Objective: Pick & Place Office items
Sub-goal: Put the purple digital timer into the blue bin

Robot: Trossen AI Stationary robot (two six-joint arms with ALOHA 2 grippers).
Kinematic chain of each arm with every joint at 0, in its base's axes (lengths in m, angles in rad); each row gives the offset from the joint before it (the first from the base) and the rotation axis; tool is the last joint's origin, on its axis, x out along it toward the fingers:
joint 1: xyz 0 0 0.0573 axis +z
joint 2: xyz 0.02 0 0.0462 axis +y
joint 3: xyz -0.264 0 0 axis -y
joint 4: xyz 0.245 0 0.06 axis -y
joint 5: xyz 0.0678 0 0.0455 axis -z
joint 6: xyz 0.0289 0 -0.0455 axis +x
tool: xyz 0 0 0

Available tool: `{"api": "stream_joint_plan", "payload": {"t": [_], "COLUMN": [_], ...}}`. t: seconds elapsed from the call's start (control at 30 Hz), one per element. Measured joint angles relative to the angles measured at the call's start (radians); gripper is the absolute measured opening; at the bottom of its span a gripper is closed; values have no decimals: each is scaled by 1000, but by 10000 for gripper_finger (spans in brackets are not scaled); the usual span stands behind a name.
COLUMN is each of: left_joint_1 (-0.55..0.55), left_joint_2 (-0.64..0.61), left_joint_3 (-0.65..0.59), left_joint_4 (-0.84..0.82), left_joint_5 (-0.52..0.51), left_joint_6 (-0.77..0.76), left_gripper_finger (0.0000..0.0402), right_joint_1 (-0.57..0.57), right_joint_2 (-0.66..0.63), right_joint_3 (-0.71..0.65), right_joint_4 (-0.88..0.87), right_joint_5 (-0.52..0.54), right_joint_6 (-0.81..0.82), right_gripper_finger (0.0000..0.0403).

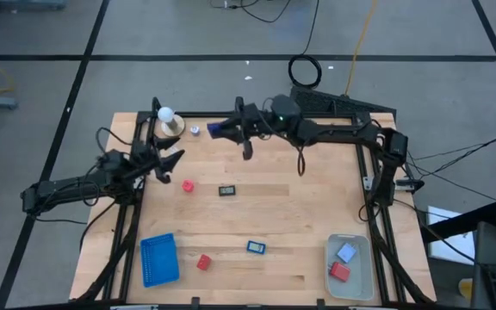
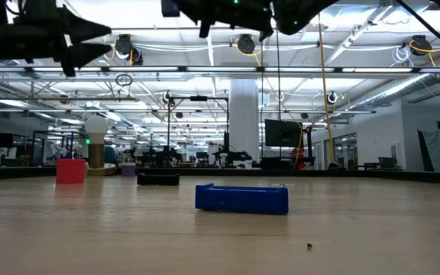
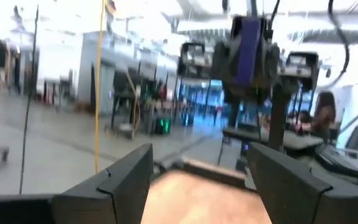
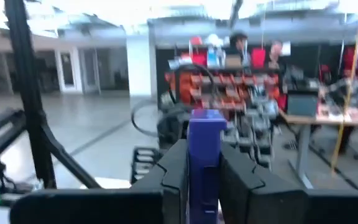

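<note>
Blue is what we see in our right claw (image 1: pixel 220 129): its fingers are pinched tight on a blue block (image 4: pixel 205 155), lifted above the far side of the wooden table (image 1: pixel 300 215). Our left claw (image 1: pixel 172 164) hangs over the table's left part with its 2 fingers (image 3: pixel 123 180) apart and nothing between them. Just beside that claw lies a red block (image 1: pixel 187 185), with a black rectangular piece (image 1: pixel 227 190) farther along. Near the left claw sits a white ball (image 1: pixel 167 114) on its tan base
</note>
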Motion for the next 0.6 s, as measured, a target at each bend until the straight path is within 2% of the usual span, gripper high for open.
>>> {"api": "stream_joint_plan", "payload": {"t": [0.2, 0.3, 0.47, 0.6], "left_joint_1": [0, 0, 0, 21], "left_joint_2": [17, 63, 229, 396], "left_joint_3": [0, 0, 16, 156], "left_joint_4": [43, 93, 277, 276], "left_joint_5": [7, 49, 79, 97], "left_joint_6": [54, 59, 77, 107], "left_gripper_finger": [260, 260, 260, 260], "right_joint_1": [42, 63, 85, 74], "right_joint_2": [2, 2, 15, 13], "right_joint_3": [-53, -56, -56, -56], "right_joint_4": [96, 132, 162, 184], "right_joint_5": [144, 157, 158, 157], "right_joint_6": [14, 5, -32, -8], "right_gripper_finger": [44, 45, 44, 44]}}
